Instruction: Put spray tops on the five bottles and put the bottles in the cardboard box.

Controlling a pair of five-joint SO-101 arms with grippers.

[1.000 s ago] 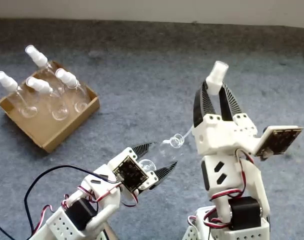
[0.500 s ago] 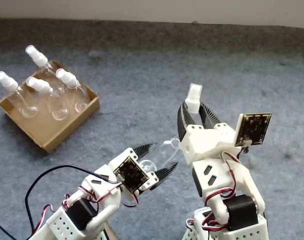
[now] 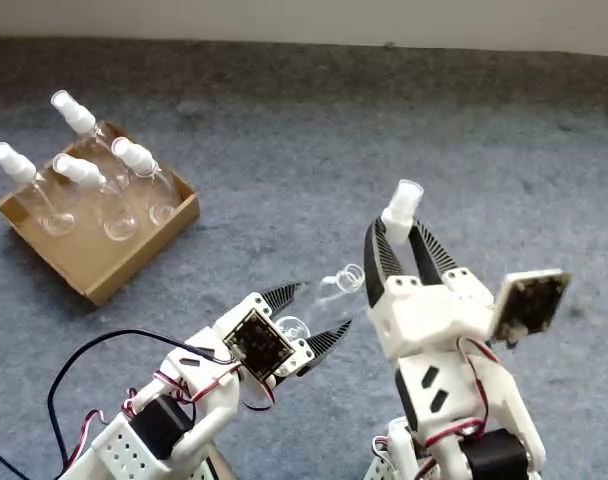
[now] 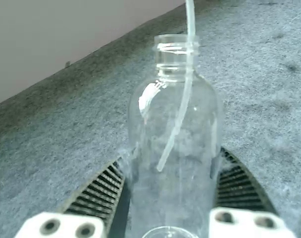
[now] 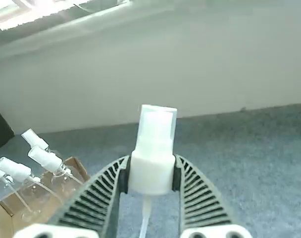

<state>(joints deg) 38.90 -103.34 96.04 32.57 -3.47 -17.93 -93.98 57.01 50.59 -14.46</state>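
- Right gripper [image 3: 396, 232] dipped toward 7 o'clock, fingers clenching the spray top [image 3: 401, 207].
- Left gripper's [image 3: 324, 307] fingers grasped the bottle [image 3: 327, 292] at 6 o'clock, tube [image 4: 182, 99] inside.
- Capping was underway; the top likely needed lowering and seating next.

The left wrist view's edge cuts off the base of the bottle [image 4: 173, 148] and the far end of the tube [image 4: 189, 20]. The right wrist view's edge cuts the cardboard box [image 5: 6, 218] and the tube under the spray top [image 5: 151, 153]. From above, the left tool [image 3: 322, 307] hides little of the bottle.

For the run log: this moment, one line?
left tool: bottle | right tool: spray top, tube in neck | box: four capped bottles
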